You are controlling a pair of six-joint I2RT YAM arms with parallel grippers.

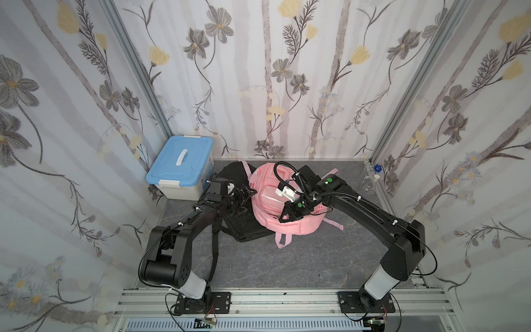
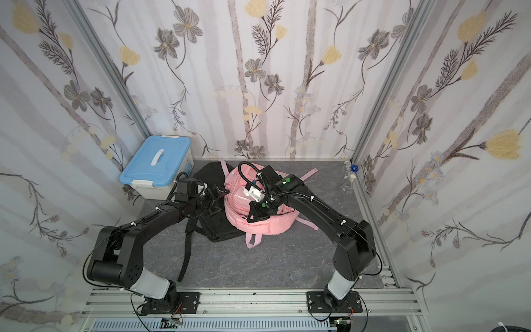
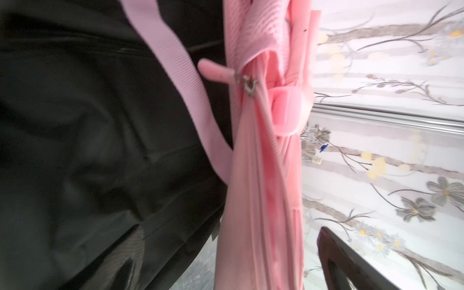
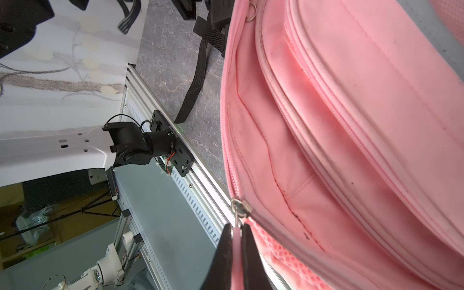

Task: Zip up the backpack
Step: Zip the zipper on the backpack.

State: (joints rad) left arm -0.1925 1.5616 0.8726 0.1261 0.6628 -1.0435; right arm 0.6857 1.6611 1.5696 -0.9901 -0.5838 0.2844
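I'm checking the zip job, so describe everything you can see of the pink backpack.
The pink backpack is soft fabric with several zipped pockets, a pale patch and loose pink straps. It lies pockets upward on the grey table, partly over a black backpack. One zip gapes open, lining showing. The right end effector pinches the pink tab hanging from its metal slider. The left end effector stands open at its side.
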